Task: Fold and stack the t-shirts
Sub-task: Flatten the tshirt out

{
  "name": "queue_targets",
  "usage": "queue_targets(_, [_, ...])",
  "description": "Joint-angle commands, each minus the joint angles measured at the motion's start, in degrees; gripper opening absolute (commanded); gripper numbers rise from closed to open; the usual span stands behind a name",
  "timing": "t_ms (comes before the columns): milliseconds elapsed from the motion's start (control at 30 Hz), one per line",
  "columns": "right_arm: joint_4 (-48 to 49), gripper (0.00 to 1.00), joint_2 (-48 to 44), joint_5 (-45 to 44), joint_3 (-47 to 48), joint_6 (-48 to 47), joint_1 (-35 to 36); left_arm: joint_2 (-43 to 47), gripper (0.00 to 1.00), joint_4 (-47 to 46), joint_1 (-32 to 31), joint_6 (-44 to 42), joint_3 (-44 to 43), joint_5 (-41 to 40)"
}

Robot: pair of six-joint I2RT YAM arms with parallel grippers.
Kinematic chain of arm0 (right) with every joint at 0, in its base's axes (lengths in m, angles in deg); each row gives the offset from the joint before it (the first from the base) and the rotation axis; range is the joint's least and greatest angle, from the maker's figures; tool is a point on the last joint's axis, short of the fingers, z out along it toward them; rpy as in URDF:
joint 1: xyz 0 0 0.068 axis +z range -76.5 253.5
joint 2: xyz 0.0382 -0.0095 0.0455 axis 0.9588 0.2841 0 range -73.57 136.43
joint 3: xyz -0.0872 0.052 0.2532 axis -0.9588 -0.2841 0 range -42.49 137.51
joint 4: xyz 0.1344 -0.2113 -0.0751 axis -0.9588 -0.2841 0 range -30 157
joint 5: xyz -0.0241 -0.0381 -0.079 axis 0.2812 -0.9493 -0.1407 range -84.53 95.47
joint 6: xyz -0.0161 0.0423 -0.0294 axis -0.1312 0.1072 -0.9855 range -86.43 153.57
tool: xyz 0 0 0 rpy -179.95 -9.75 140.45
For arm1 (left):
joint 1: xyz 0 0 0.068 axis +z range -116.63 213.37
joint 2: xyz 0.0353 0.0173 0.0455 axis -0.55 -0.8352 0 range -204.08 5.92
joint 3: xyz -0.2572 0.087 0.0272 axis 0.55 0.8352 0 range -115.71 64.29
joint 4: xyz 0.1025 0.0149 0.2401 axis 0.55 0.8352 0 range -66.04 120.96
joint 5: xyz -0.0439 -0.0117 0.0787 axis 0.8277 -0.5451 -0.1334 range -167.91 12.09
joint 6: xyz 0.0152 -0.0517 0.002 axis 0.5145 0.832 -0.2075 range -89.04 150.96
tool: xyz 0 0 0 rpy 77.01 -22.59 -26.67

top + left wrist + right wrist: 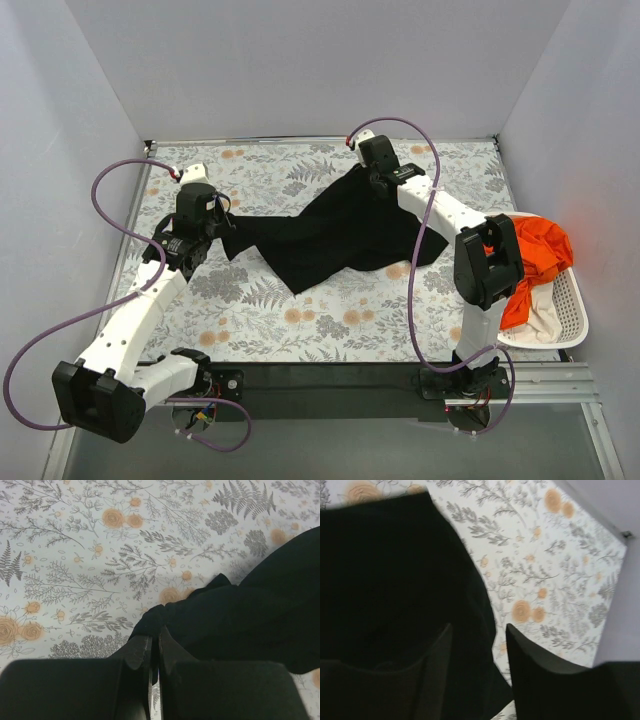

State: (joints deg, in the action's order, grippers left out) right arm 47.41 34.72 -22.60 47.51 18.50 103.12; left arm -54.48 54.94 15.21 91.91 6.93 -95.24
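Observation:
A plain black t-shirt [340, 235] lies stretched across the middle of the floral table between my two grippers; no chest mark shows. My left gripper [224, 224] is at its left end, shut on a bunched edge of the shirt [240, 620], with cloth pinched between the closed fingertips [142, 647]. My right gripper [372, 178] is at the shirt's far right corner. In the right wrist view it [477, 637] is open, its jaws straddling the shirt's edge [385, 570]: one finger over the cloth, the other over the table.
A white slatted basket [575, 310] stands at the right edge, holding an orange shirt [540, 250] and a cream shirt [540, 318]. Grey walls close in the table at the back and both sides. Purple cables loop from both arms.

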Motion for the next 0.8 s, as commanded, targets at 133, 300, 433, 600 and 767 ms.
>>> queue_targets(133, [-1.5,0.58,-12.8,15.5,-9.9,8.3,5.5,-5.6,0.00,-11.8,4.3,1.4,-1.1,-0.2])
queue_targets(300, [1.7,0.59,-17.3,23.2,-22.0,13.9,11.2,-5.9,0.00,-12.6,5.1,3.1,-0.2,0.7])
queue_targets(433, [5.2,0.59,-16.0,27.6,-27.1,17.0,17.1,-3.5,0.00,-12.9,5.8,4.3,1.0,-0.3])
queue_targets(600, [6.5,0.62,-10.7,27.2,-26.1,18.1,22.4,-2.3,0.00,-10.7,6.0,6.6,1.0,-2.0])
queue_targets(767, [7.4,0.66,-5.0,25.0,-22.9,19.2,25.8,-1.6,0.00,-9.2,6.1,9.2,1.0,-3.0])
